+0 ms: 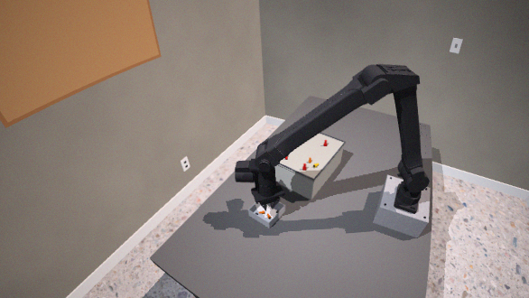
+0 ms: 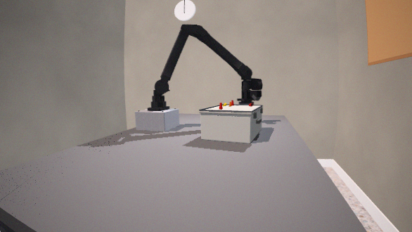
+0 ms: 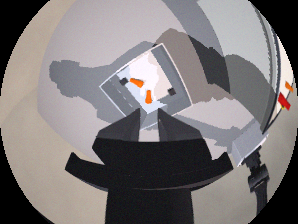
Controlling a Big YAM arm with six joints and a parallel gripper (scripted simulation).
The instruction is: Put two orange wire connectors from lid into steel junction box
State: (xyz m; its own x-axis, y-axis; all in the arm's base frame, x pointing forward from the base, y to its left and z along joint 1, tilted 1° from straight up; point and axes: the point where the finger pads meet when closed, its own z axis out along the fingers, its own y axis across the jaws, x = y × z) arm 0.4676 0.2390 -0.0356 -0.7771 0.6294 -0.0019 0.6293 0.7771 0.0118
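The small steel junction box (image 1: 267, 213) sits on the table in front of the tool case (image 1: 311, 168). Two orange wire connectors (image 1: 262, 211) (image 1: 269, 216) lie inside it; the wrist view shows them on the box floor (image 3: 136, 82) (image 3: 149, 96). My gripper (image 1: 266, 205) hangs just above the box, fingers a little apart with nothing between them. One more orange connector (image 1: 310, 160) stands on the case's lid. In the exterior view the case (image 2: 230, 123) hides the box and my fingers.
Red connectors (image 1: 325, 143) (image 1: 304, 167) (image 1: 287, 157) and a yellow one (image 1: 316, 164) also stand on the lid. The arm's grey base block (image 1: 402, 212) is at the right. The table edge and walls are close on the left.
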